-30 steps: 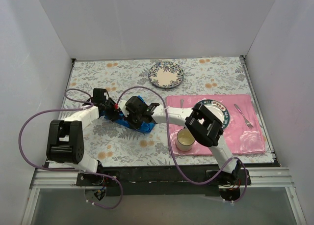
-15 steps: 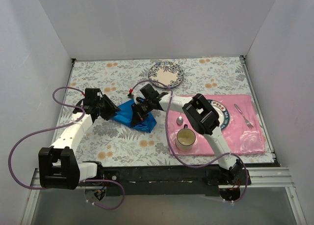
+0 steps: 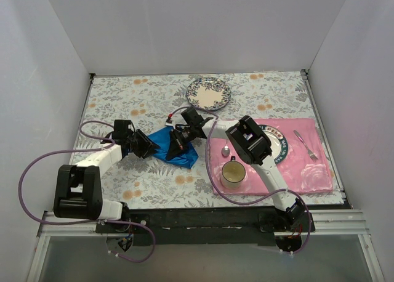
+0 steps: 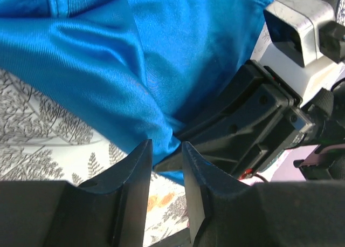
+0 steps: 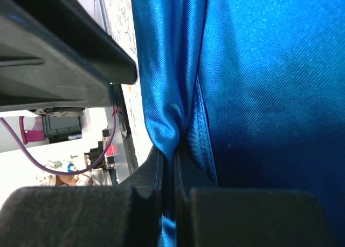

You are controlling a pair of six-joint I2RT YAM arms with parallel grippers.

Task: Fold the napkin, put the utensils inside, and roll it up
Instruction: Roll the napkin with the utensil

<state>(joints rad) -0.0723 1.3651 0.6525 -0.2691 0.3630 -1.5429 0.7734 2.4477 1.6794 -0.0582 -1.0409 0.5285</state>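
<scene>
The bright blue napkin (image 3: 184,157) lies bunched on the floral tablecloth, left of the pink placemat (image 3: 308,168). My right gripper (image 3: 177,141) reaches in from the right and is shut on a gathered fold of the napkin (image 5: 259,69), pinched between its jaws (image 5: 173,152). My left gripper (image 3: 148,148) sits low at the napkin's left edge. Its jaws (image 4: 166,144) stand a little apart, with a napkin (image 4: 161,42) corner at the tips and nothing clamped. A fork (image 3: 306,145) and a small spoon (image 3: 226,150) lie on the placemat. A knife is not in view.
A cream cup (image 3: 233,174) stands on the placemat's near left corner. A patterned plate (image 3: 278,148) on the placemat is partly hidden by the right arm. Another patterned plate (image 3: 209,92) sits at the back centre. White walls enclose the table on three sides.
The right gripper has turned in place with the napkin, uncovering the spoon's bowl. The left gripper drew back left, then returned low to the napkin's left edge, jaws slightly narrower.
</scene>
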